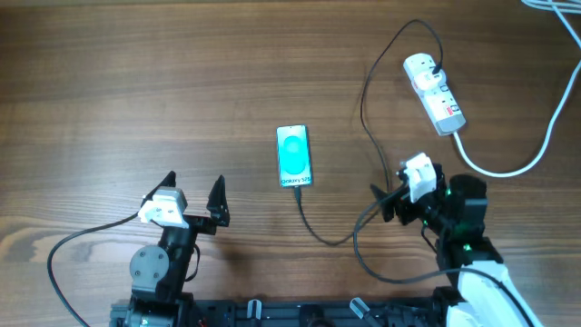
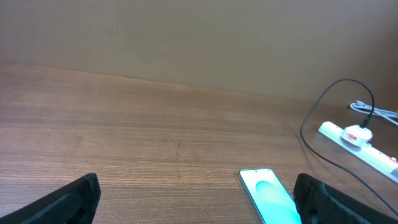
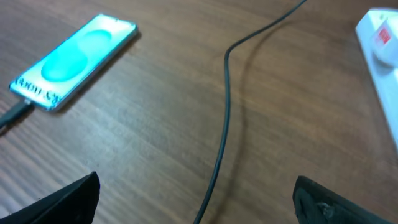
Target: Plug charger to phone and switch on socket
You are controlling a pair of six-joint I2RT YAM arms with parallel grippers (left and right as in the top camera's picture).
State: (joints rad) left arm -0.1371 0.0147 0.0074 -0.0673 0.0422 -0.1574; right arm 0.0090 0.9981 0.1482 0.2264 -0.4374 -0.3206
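Note:
The phone (image 1: 293,156) lies flat mid-table, its cyan screen lit and its text strip toward me. The charger (image 1: 320,234), a thin black cable, has its tip at the phone's near end (image 3: 13,114). It loops right and runs up to a plug on the white socket (image 1: 434,91) at the far right. My left gripper (image 1: 193,193) is open and empty, left of and nearer than the phone (image 2: 268,193). My right gripper (image 1: 402,182) is open and empty, between phone and socket. The cable (image 3: 221,143) runs on the table between its fingers (image 3: 202,205).
The socket's thick white cord (image 1: 517,168) curves off the right side of the table. The socket (image 2: 360,142) and cable (image 2: 314,118) also show at the right of the left wrist view. Bare wooden tabletop (image 1: 136,82) fills the left and far side.

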